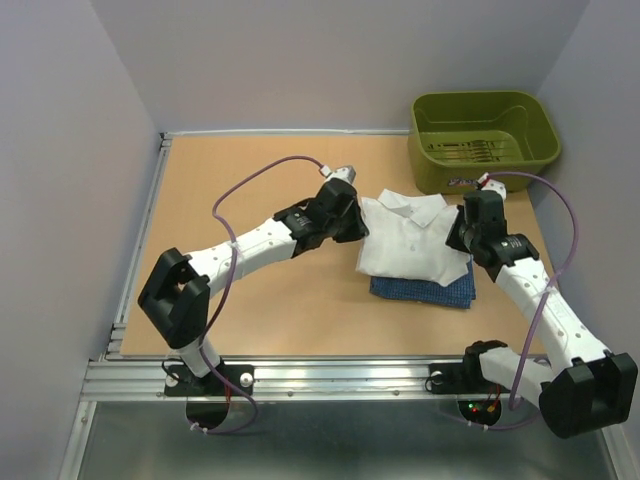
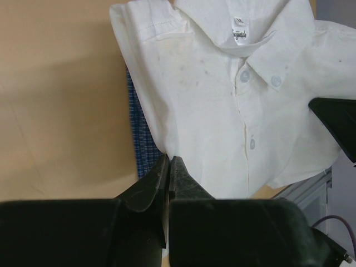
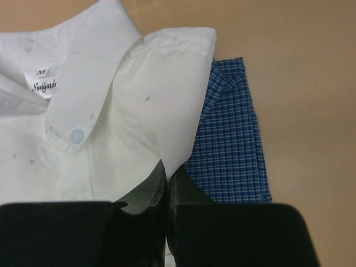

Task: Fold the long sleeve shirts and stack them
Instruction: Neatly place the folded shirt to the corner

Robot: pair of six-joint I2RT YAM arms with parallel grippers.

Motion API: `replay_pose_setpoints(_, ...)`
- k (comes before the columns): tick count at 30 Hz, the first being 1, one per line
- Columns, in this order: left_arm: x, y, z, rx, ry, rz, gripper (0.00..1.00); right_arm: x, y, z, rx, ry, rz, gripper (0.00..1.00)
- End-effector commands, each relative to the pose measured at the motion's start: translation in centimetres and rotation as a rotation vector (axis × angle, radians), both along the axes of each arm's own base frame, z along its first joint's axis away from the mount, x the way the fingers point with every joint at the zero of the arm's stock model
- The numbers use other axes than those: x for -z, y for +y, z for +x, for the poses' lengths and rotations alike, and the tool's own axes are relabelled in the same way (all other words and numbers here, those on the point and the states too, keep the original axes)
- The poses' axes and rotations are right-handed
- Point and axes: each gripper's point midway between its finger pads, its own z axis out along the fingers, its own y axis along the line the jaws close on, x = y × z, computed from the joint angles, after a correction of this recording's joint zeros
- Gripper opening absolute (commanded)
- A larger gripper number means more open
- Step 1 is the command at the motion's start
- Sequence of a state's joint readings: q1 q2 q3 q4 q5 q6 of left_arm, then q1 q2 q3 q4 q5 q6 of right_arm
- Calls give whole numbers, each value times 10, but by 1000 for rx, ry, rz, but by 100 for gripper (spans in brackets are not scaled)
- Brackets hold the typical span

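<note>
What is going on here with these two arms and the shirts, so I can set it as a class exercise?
Two robot arms are folding and stacking shirts. The folded white shirt is held in the air above the blue checked shirt on the table. The left tool is shut on the white shirt's left edge and the right tool on its right edge, apparently placing or squaring it. The green bin stands behind, apart from both arms.
</note>
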State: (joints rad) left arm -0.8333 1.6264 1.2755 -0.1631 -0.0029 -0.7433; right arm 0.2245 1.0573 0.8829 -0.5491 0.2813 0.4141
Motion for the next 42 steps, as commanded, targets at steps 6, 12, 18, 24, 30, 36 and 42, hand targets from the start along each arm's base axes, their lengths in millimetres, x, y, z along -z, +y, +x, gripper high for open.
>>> replay_pose_setpoints(6, -4, -49, -1, 14, -67, -35, 0, 20, -44, -24, 213, 36, -71, 1)
replay_pose_setpoints(12, 15, -55, 0, 22, -57, -4, 0, 27, -56, -31, 293, 40, -59, 1)
replay_pose_setpoints(18, 34, -60, -8, 37, -18, 9, 0, 43, -61, -35, 329, 84, -28, 1)
replay_pose_setpoints(24, 35, -64, -16, 38, -11, 1, 0, 49, -67, -36, 350, 110, -23, 3)
replay_pose_setpoints(30, 59, -59, -22, 1, 47, 26, 0, 61, -67, -38, 368, 144, -3, 9)
replay_pose_setpoints(36, 68, -49, -19, -48, 58, 66, 0, 65, -69, -40, 398, 151, 2, 30)
replay_pose_setpoints(42, 68, -46, -25, -48, 82, 65, 26, 38, -76, -29, 381, 87, -48, 73)
